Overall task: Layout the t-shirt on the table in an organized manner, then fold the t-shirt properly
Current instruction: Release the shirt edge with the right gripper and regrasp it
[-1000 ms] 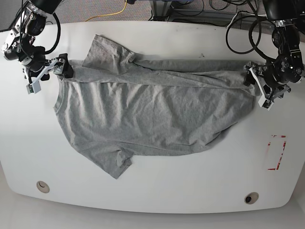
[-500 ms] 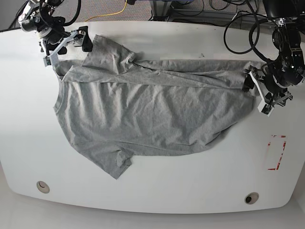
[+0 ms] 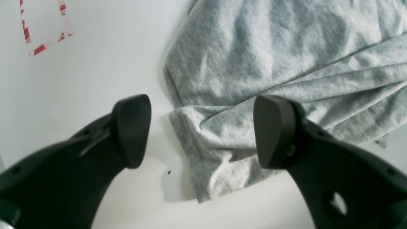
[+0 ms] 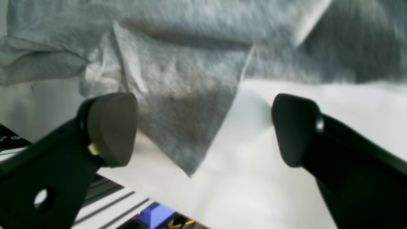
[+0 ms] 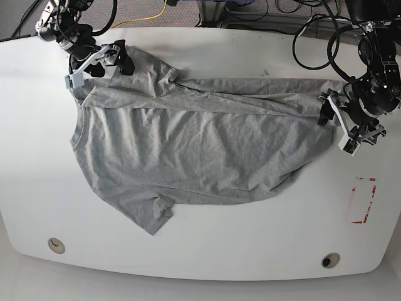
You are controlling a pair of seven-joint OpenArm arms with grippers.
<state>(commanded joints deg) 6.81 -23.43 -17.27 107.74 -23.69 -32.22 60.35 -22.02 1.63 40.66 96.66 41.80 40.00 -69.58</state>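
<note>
The soft grey short-sleeved t-shirt [image 5: 194, 144] lies spread out but wrinkly in the middle of the big shiny white table [image 5: 207, 251], with its collar to the left and its bottom edge to the right. The left gripper [image 3: 203, 130] is wide open and holds nothing, with a bunched corner of the shirt's bottom edge lying between its two black fingers [image 3: 132, 127]. The right gripper [image 4: 203, 127] is wide open and empty too, over the far left sleeve, whose pointed tip lies between its fingers.
</note>
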